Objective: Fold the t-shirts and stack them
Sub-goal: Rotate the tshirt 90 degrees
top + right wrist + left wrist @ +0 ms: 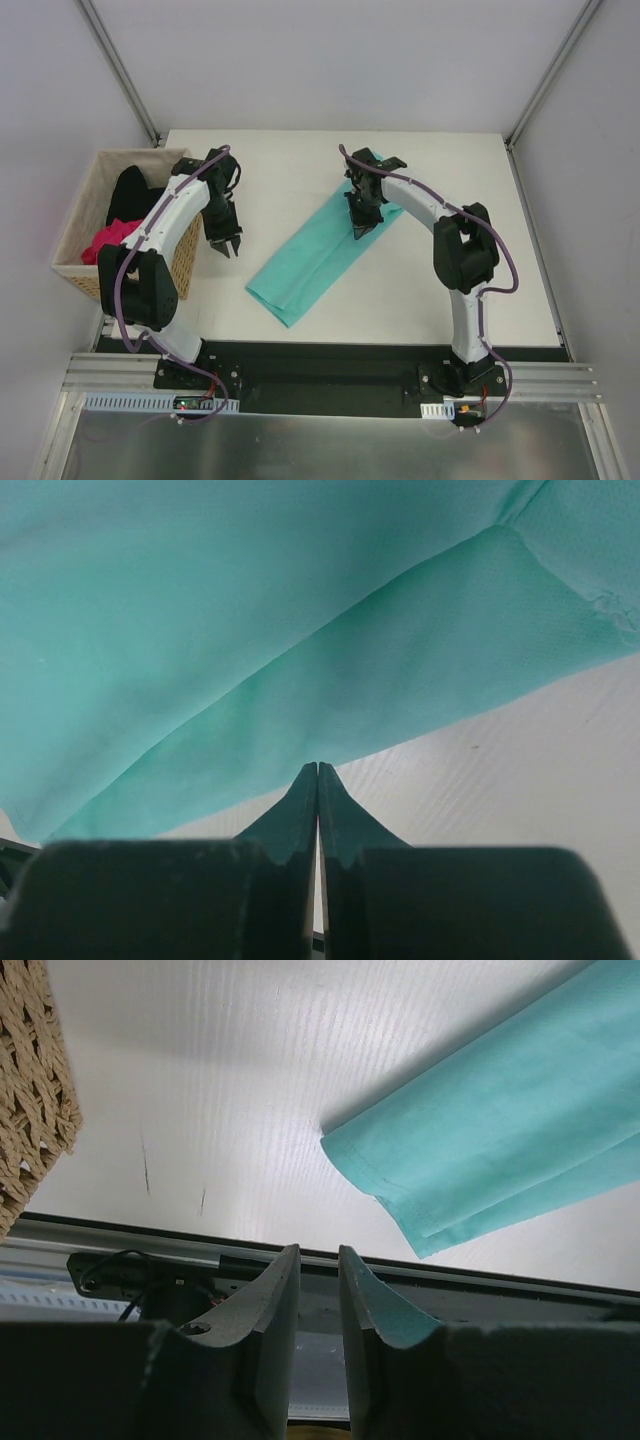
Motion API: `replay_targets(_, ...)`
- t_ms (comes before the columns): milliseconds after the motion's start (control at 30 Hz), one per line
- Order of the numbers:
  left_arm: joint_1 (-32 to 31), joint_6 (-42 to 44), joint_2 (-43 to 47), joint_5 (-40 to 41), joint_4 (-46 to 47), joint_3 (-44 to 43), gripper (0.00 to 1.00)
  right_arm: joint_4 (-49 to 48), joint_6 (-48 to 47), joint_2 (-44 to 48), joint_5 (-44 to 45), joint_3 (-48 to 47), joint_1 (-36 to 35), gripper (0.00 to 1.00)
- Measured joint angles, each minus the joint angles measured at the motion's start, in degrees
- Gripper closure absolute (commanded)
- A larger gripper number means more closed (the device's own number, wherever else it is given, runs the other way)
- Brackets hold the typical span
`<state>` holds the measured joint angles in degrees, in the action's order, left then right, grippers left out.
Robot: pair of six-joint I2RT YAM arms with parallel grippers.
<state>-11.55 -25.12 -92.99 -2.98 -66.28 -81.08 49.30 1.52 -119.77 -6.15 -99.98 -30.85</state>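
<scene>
Lying diagonally mid-frame, the long folded teal cloth t-shirt (300, 270) likely awaits another fold: right claw (360, 232), pressed together, sits at its upper end; left claw (226, 247) hangs part-spread, empty.

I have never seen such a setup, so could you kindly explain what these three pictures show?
Two white robot arms stand at a white table. One picture looks down from above; the other two come from wrist cameras. A folded teal cloth t-shirt lies on the table. A woven wicker basket holds a black garment and a magenta pink garment. The left end effector hangs open and empty. The right end effector is shut at the t-shirt's edge; whether it pinches cloth is unclear.
</scene>
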Motion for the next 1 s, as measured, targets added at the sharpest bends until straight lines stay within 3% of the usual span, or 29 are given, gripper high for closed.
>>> replay_targets(1000,0.0,0.3,0.7,0.5,-4.2,-5.6,0.78,-1.5,6.7,-6.7,-1.2,0.0,0.2,0.99)
